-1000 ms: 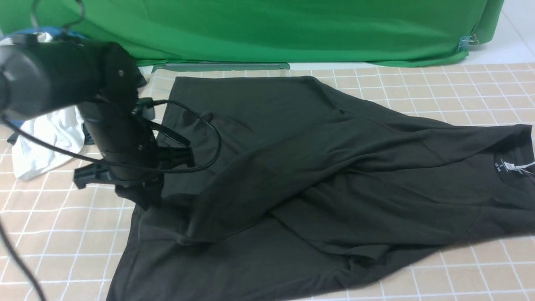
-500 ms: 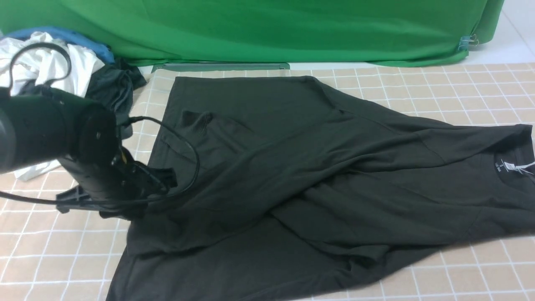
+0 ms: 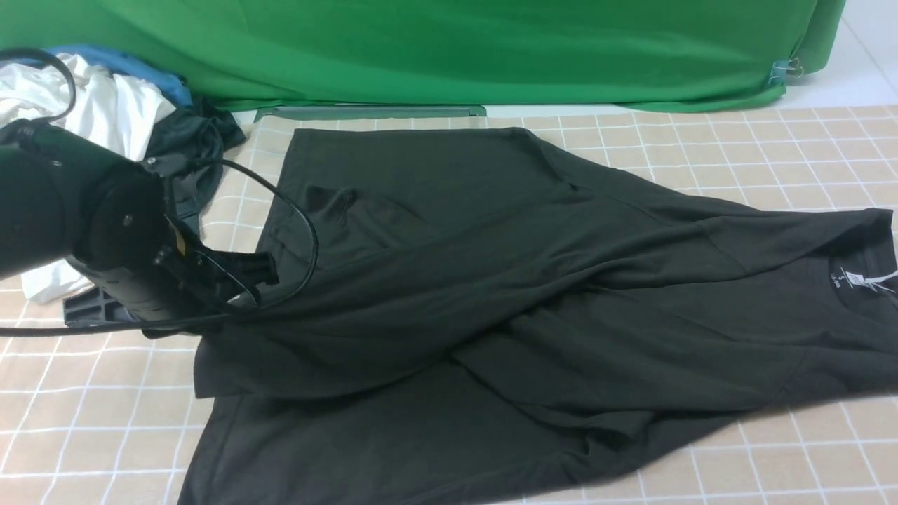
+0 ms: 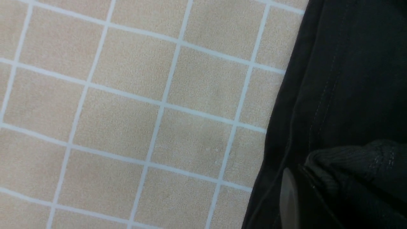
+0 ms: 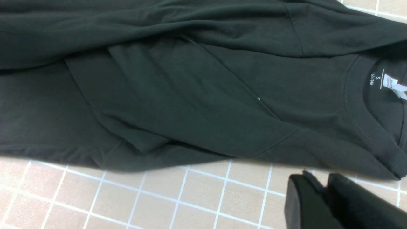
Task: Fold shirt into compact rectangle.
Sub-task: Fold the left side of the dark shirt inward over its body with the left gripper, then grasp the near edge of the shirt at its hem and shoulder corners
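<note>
The black shirt [image 3: 533,294] lies spread on the checked tablecloth [image 3: 91,421], collar and white neck label [image 3: 852,279] at the right, with a fold drawn across its middle. My left arm [image 3: 105,238] hangs over the shirt's left edge and hides its own jaws in the front view. In the left wrist view the left gripper [image 4: 305,190] is shut on a bunched fold of the shirt [image 4: 343,79]. My right gripper [image 5: 321,186] is out of the front view. Its wrist view shows it part open and empty above bare cloth, just off the shirt [image 5: 190,95] near the collar label [image 5: 389,81].
A heap of other clothes lies at the back left: a white garment [image 3: 105,105], a blue one [image 3: 119,59] and a dark grey one [image 3: 196,151]. A green backdrop [image 3: 456,49] closes the far side.
My left arm has swung further left, dragging the shirt's folded layer leftward. The clothes heap behind it is still in sight.
</note>
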